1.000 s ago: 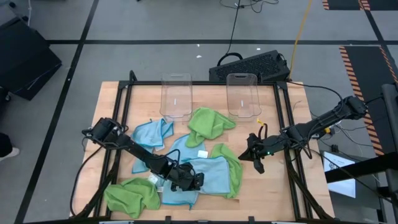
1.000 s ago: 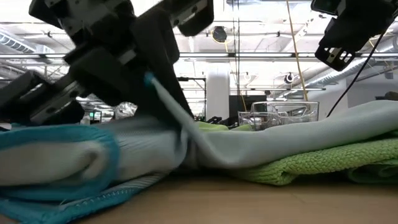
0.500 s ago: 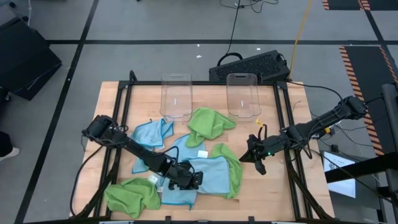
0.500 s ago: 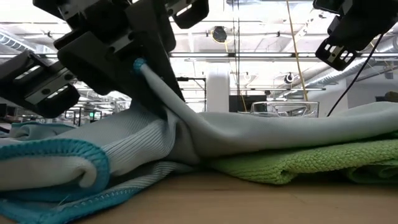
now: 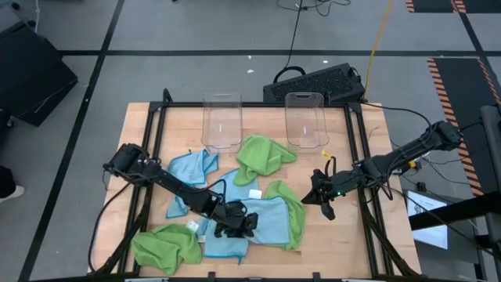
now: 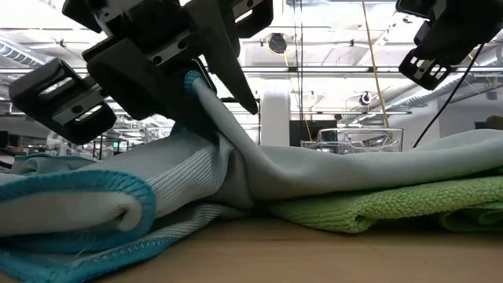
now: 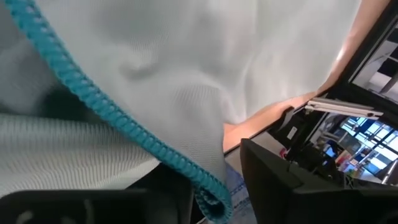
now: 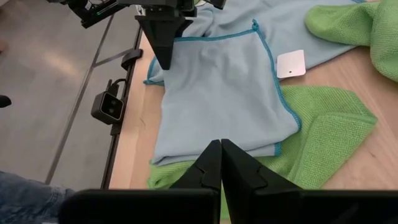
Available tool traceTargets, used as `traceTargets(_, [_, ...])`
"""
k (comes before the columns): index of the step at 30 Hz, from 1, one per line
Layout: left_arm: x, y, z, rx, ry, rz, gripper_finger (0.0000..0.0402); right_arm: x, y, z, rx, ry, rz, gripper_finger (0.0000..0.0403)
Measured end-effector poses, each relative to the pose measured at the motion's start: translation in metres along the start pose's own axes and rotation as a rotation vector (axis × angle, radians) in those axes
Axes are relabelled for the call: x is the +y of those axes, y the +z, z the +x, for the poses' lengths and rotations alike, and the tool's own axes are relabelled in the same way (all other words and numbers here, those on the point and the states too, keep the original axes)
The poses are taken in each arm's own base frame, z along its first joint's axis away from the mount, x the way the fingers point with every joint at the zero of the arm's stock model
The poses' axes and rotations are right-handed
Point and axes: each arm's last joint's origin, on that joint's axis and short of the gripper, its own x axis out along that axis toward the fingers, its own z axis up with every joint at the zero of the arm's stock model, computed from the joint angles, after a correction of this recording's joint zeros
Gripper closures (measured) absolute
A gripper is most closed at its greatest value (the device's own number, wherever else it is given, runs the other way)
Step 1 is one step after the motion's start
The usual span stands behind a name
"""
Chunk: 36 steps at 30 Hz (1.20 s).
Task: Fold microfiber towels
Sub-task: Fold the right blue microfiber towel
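Observation:
My left gripper (image 5: 233, 223) is part open at the hem of a light blue towel (image 5: 262, 219) at the table's near middle. This towel lies spread over a lime green towel (image 5: 291, 210), as the right wrist view (image 8: 217, 93) shows. My right gripper (image 5: 317, 196) hangs shut and empty above the table, to the right of both towels. Other towels lie loose on the table: green ones (image 5: 262, 157) (image 5: 164, 244) and blue ones (image 5: 192, 168) (image 5: 235, 184). My left gripper has the blue towel's teal-stitched hem (image 7: 208, 198) between its two parted fingers, at the towel's left end (image 8: 165, 62). The fingers (image 6: 224, 63) come from above, slanting down. That edge (image 6: 192, 79) is raised, and the cloth slopes down from it onto the green towel (image 6: 377, 208).
Two clear plastic bins (image 5: 221, 121) (image 5: 305, 117) stand at the table's far side. A black keyboard-like case (image 5: 313, 82) lies beyond the far edge. Bare wood shows at the table's right (image 5: 344, 235) and far left (image 5: 156, 133).
My left gripper has risen a little and shifted slightly toward the table's right, and has opened a little around the blue towel's hem. That edge has come up with it, while the rest of the towel stays on the green one.

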Motion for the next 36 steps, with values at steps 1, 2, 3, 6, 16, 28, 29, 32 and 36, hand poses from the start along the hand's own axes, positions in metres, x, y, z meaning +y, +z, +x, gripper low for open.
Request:
traceTargets(1, [0.0001,-0.0002,0.0000,0.008,0.003,-0.003,0.0269,-0.0001,-0.0001,0.0000,0.001,-0.001,0.000,0.0403])
traceTargets(2, [0.0000,-0.0005,0.0000,0.014,0.005,-0.003,0.0268,-0.0001,-0.0002,0.0000,0.002,-0.001,0.000,0.0403])
traceTargets(3, [-0.0001,-0.0007,0.0000,0.020,0.005,-0.002,0.0266,-0.0001,-0.0003,0.0000,0.003,-0.001,0.000,0.0403])
traceTargets(6, [-0.0012,-0.0013,0.0000,0.027,-0.005,-0.001,0.0266,0.0003,-0.0008,0.0000,0.018,0.018,-0.001,0.0403])
traceTargets(16, [-0.0016,-0.0016,0.0000,0.033,-0.008,-0.047,0.0266,0.0003,-0.0009,0.0000,0.019,0.018,-0.004,0.0403])
traceTargets(28, [-0.0019,-0.0017,-0.0011,0.049,0.003,-0.096,0.0266,0.0003,-0.0009,0.0000,0.020,0.018,0.000,0.0403])
traceTargets(29, [-0.0019,-0.0017,-0.0011,0.049,0.003,-0.099,0.0266,0.0003,-0.0009,0.0000,0.020,0.018,-0.001,0.0403])
traceTargets(32, [-0.0019,-0.0016,-0.0011,0.046,0.003,-0.112,0.0266,0.0003,-0.0009,0.0000,0.020,0.018,-0.001,0.0403])
traceTargets(36, [-0.0019,-0.0016,-0.0011,0.046,0.003,-0.116,0.0266,0.0003,-0.0009,0.0000,0.020,0.018,-0.002,0.0403])
